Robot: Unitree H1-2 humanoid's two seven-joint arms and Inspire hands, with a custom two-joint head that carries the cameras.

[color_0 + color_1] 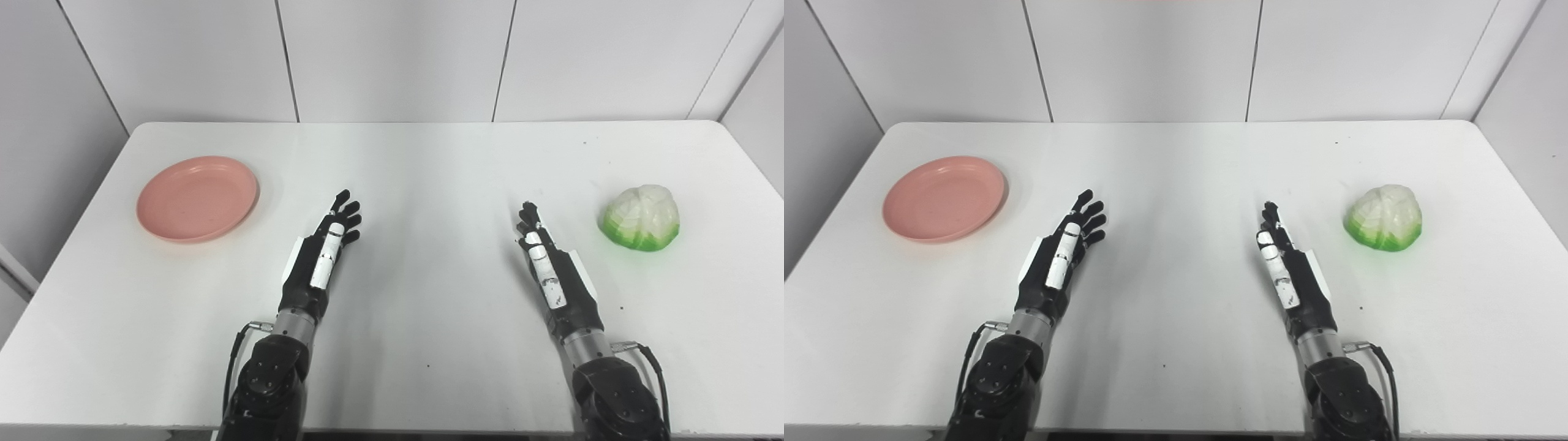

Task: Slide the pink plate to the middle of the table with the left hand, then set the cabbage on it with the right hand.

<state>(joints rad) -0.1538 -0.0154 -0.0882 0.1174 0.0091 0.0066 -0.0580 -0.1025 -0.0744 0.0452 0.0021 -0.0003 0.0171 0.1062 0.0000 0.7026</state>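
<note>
Toward the left edge of the white desk [404,159] the pink plate [197,198] is seen, lying flat and well apart from the left hand [323,252], which is held empty with fingers extended to the plate's right. Bare desk is left between the two hands across the middle. To the right, the right hand [548,269] is likewise held empty with fingers straight, and the cabbage [640,217] is found near it, further right, short of the right edge.
</note>
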